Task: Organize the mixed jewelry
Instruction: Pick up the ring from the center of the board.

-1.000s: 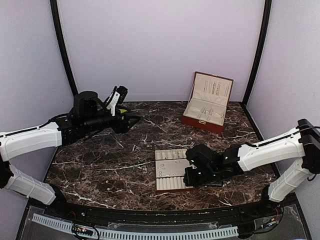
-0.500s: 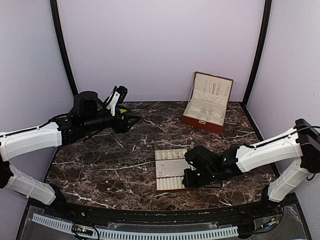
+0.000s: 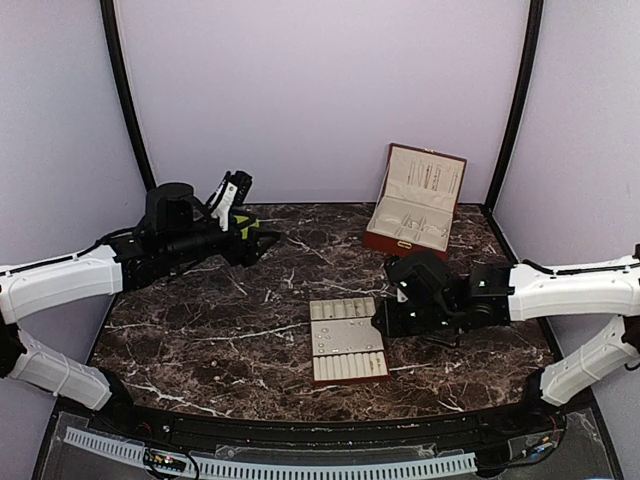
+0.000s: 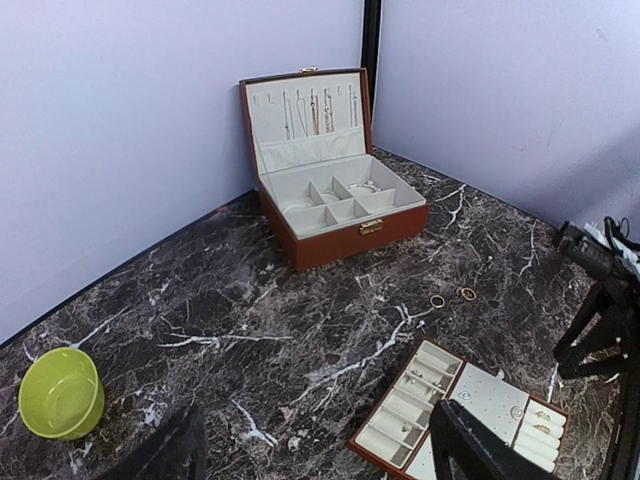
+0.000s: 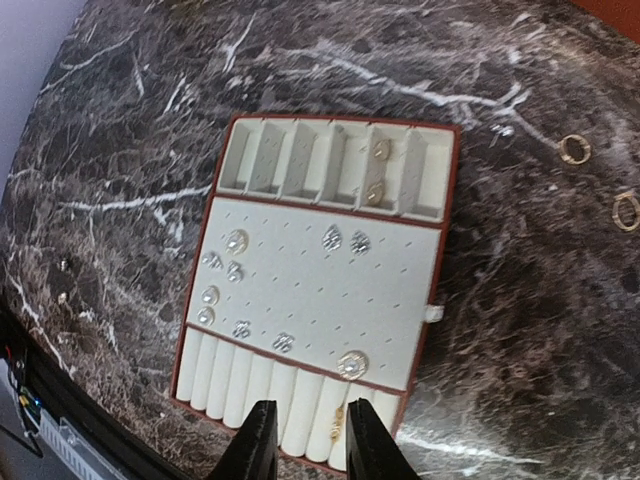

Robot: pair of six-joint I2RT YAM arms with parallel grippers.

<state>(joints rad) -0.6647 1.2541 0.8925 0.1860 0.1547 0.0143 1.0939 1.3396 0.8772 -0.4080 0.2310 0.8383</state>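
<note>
The beige slotted tray (image 3: 347, 340) lies mid-table and holds small silvery studs (image 5: 235, 241) on its flat panel, pieces in its far compartments (image 5: 379, 150), and a gold ring (image 5: 340, 420) in its near roll slots. Two gold rings (image 5: 575, 150) lie loose on the marble to the tray's right; they also show in the left wrist view (image 4: 437, 300). My right gripper (image 5: 310, 445) is open and empty, held above the tray's near right corner (image 3: 385, 320). My left gripper (image 4: 315, 460) is open and empty, high at the far left (image 3: 262, 243).
An open red-brown jewelry box (image 3: 415, 205) with chains hung in its lid (image 4: 310, 110) stands at the back right. A lime-green bowl (image 4: 60, 392) sits on the marble at the far left. Purple walls close in the table's back and sides.
My right arm has lifted and drawn back from the tray's near right corner toward its far right side. The left arm has barely moved.
</note>
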